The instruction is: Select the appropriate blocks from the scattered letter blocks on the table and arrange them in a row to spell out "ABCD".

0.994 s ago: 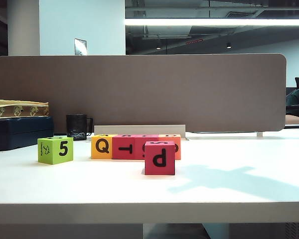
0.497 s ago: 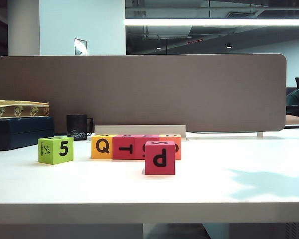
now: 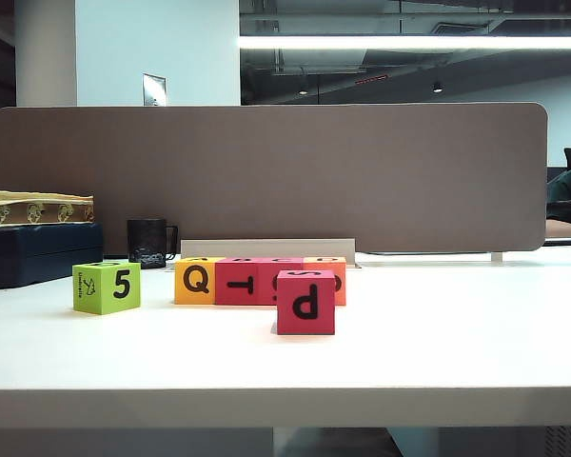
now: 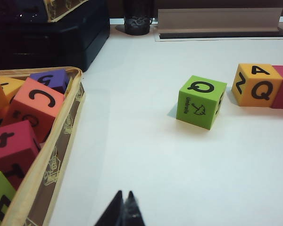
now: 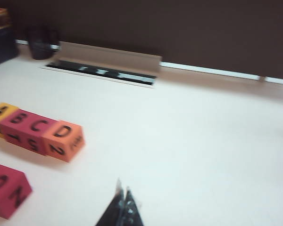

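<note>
I see four matte letter cubes touching in a row on the white tabletop — tops reading A, B, C, D. Left gripper and right gripper hover above bare table — both pinched closed, empty.

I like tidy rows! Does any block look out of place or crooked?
The row of four blocks looks straight, tops reading A, B, C, D. Two stand apart: the pink block in front and the green block off left. Left gripper and right gripper are shut, holding nothing.
</note>
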`<act>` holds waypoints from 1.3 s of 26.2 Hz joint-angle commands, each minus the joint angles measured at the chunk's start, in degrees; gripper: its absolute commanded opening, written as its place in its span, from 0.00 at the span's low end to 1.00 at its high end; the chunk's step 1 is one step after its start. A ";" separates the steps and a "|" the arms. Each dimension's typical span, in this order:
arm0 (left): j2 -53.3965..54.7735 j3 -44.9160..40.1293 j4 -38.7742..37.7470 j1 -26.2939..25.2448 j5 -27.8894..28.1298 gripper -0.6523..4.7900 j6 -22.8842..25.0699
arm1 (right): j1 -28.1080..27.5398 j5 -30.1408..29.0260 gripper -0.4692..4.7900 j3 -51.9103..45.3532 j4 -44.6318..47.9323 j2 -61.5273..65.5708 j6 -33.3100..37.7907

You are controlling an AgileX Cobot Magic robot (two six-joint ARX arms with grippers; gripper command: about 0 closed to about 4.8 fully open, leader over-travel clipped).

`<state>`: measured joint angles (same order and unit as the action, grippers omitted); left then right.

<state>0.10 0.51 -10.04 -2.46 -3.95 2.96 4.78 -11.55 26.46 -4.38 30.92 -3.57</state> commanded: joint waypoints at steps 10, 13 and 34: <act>0.04 0.04 -0.20 -0.07 -0.15 0.11 0.00 | -1.57 1.20 0.09 -15.06 3.32 -12.24 -0.07; 0.07 0.04 -0.20 -0.07 -0.15 0.11 0.02 | -1.57 1.22 0.09 -17.94 3.39 -15.06 -0.07; 0.07 0.04 -0.20 -0.07 -0.15 0.11 0.00 | -1.90 9.70 0.09 -26.40 -0.59 -28.11 3.02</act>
<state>0.10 0.51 -10.04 -2.46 -3.95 2.96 2.85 -4.40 0.21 -4.12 3.33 -1.72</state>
